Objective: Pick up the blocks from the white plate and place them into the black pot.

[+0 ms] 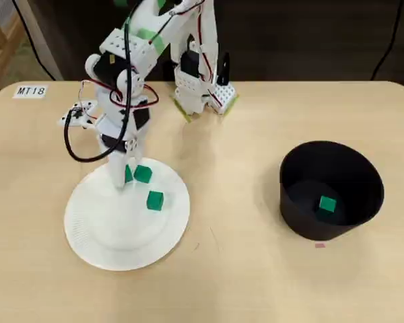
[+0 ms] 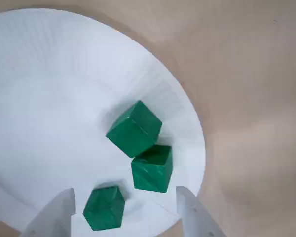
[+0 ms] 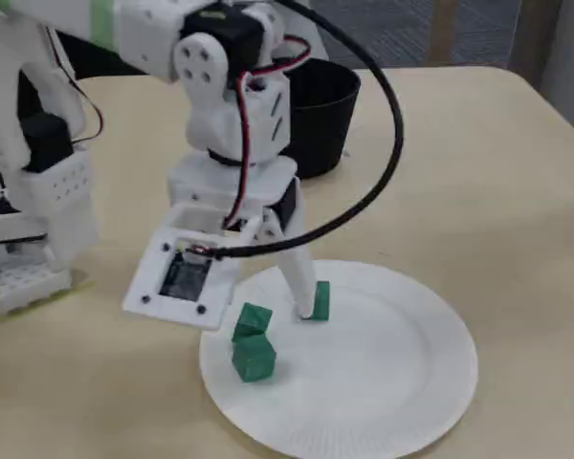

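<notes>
The white plate [image 1: 111, 235] lies left of the table's middle. Three green blocks sit on its upper right part: one [image 1: 155, 200] apart, one [image 1: 143, 174] beside it, and one [image 1: 128, 173] partly hidden under the gripper. A fourth block [image 1: 327, 204] lies inside the black pot [image 1: 299, 171] at the right. My gripper [image 1: 123, 180] is open and low over the plate. In the wrist view one block [image 2: 104, 207] shows between the fingertips of the gripper [image 2: 124, 197], ungripped, with two touching blocks [image 2: 134, 128] [image 2: 152, 168] beyond. In the fixed view a finger [image 3: 297, 277] stands next to a block [image 3: 316, 299].
The arm's base [image 1: 202, 87] stands at the table's back edge. A black cable [image 1: 74, 145] loops out left of the arm. A label reading MT18 [image 1: 31, 91] is at the back left. A small red mark [image 1: 320, 245] lies in front of the pot.
</notes>
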`<control>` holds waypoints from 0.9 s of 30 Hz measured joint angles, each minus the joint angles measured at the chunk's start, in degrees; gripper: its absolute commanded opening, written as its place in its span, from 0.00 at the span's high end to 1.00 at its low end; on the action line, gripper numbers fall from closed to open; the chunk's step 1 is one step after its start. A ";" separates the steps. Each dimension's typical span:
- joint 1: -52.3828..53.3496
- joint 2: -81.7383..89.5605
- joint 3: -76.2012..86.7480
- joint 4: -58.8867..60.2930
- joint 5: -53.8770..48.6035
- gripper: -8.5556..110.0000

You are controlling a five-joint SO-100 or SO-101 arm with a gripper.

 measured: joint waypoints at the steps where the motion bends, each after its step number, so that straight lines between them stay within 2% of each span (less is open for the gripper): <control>1: -0.44 -0.44 0.00 0.09 0.00 0.67; 27: -1.49 -10.11 -2.11 -0.18 2.29 0.71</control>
